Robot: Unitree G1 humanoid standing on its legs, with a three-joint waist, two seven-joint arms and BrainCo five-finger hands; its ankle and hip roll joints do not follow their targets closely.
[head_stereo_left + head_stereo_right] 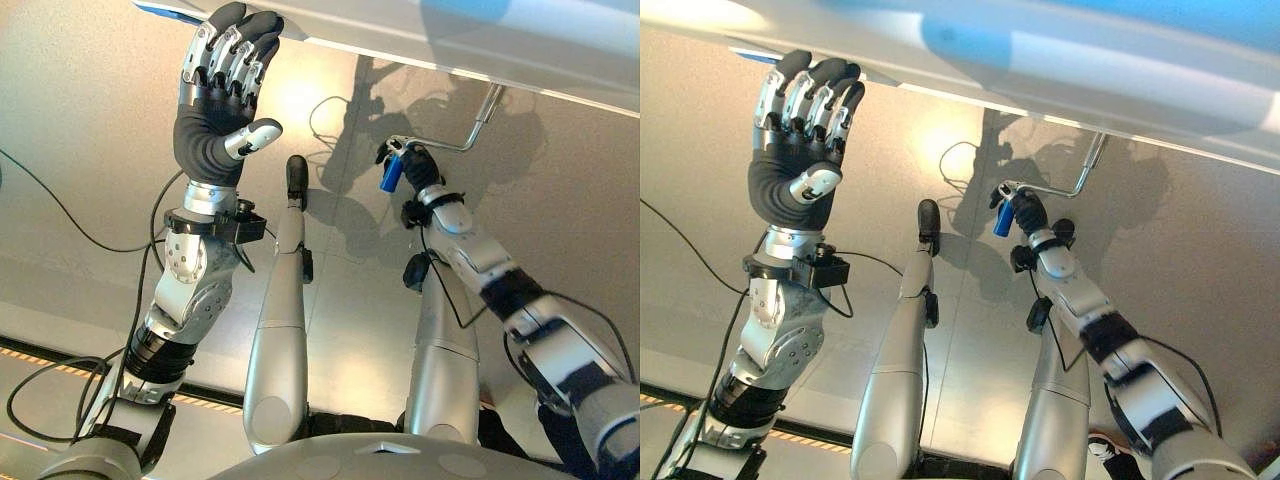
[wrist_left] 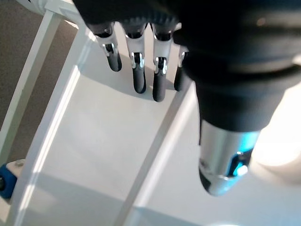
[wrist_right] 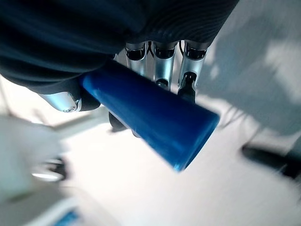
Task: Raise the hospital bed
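Note:
The hospital bed's white frame edge [image 1: 420, 45] runs across the top of the eye views, seen from above. A bent metal crank [image 1: 470, 135] hangs from it and ends in a blue handle [image 1: 391, 173]. My right hand [image 1: 420, 172] is shut on that blue handle [image 3: 150, 115], fingers and thumb curled round it. My left hand [image 1: 222, 85] is raised with straight fingers, its tips in front of the edge of the bed frame at the left. In the left wrist view the straight fingers [image 2: 136, 70] hover clear of the white bed panel [image 2: 61, 103].
A shiny beige floor [image 1: 80, 120] lies below the bed. A yellow-and-black striped strip [image 1: 60, 365] crosses the floor at the lower left. A blue part [image 2: 4, 176] sits at the end of a white rail.

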